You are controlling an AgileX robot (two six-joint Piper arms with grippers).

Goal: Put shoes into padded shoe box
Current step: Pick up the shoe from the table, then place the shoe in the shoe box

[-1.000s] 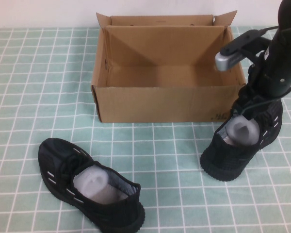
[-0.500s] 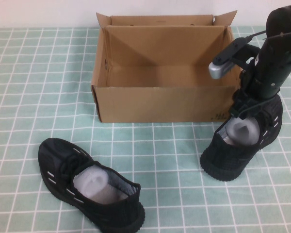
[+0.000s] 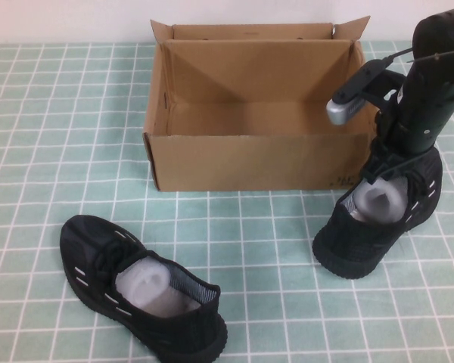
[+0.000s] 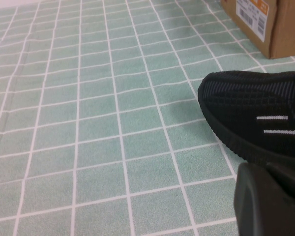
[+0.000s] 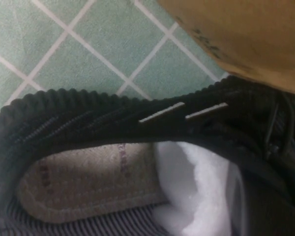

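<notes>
The brown cardboard shoe box stands open at the back middle of the table. One black knit sneaker lies at the front left, with white paper stuffing inside. The other sneaker sits by the box's right front corner, heel toward me. My right gripper is pressed down onto this sneaker's lace area. The right wrist view shows the sneaker's opening, its white paper and the box corner very close. My left gripper is low beside the left sneaker's toe and is out of the high view.
A green checked cloth covers the table. The box's flaps stand upright. A label shows on the box's side in the left wrist view. Open cloth lies left of the box and between the two sneakers.
My right arm has come down and slightly left onto the right sneaker, then nearly stopped. That sneaker has shifted a little. The left sneaker and the box have not moved.
</notes>
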